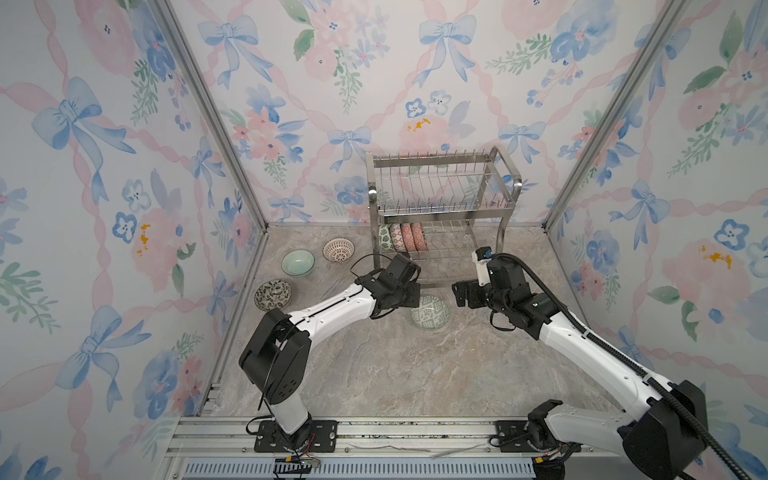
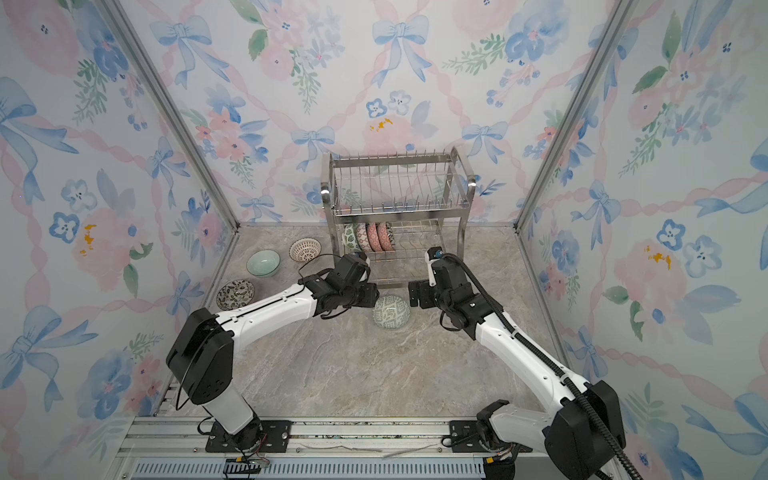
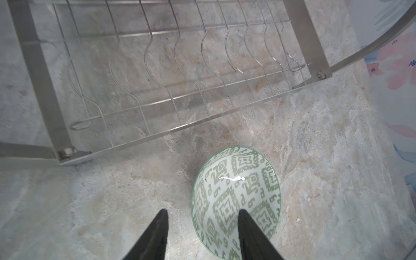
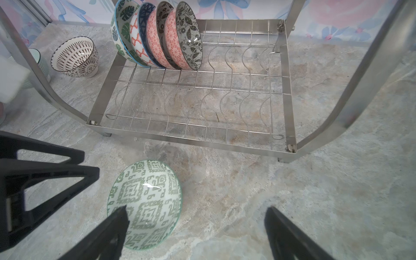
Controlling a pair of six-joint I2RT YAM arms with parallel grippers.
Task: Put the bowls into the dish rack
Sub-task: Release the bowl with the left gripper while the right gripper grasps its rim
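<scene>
Me: Left fingers [image 3: 157, 234] come first: black and parted, one outside the green patterned bowl [image 3: 236, 191], one over its inside. So my left gripper [image 3: 202, 212] straddles the bowl's left rim with a gap showing on both sides. It is open and grips nothing, as far as I can see.

Mate: And the right?

Me: My right gripper [image 4: 198, 216] is spread wide and empty. It hangs just beside the bowl's right rim, with one finger [image 4: 117, 227] over the edge.

Mate: So where does the bowl lie?

Me: On the table [image 1: 395, 374], mouth up, between my two grippers and just near of the dish rack [image 1: 440, 217]. It is round, so there is no long axis to line up with; only the rim matters. I judge the left arm the nearer, since its jaws bracket the rim.

Mate: Where would it go?

Me: Farther in. The lower tier holds a row of bowls [image 4: 157, 33] stood on edge at its far left. The wire slots to the right of them are free.

Mate: Surface and room?

Me: The top is smooth and marbled and the bowl is glazed, so I expect it to slide if nudged. The way in runs over the front bar [image 4: 191, 140], between the curved legs [image 4: 351, 94] and under the upper tier, which I judge tight. Three loose bowls sit well apart on the left: a pale green one [image 1: 297, 262], a white patterned one [image 1: 338, 249] and a dark floral one [image 1: 272, 295].
</scene>
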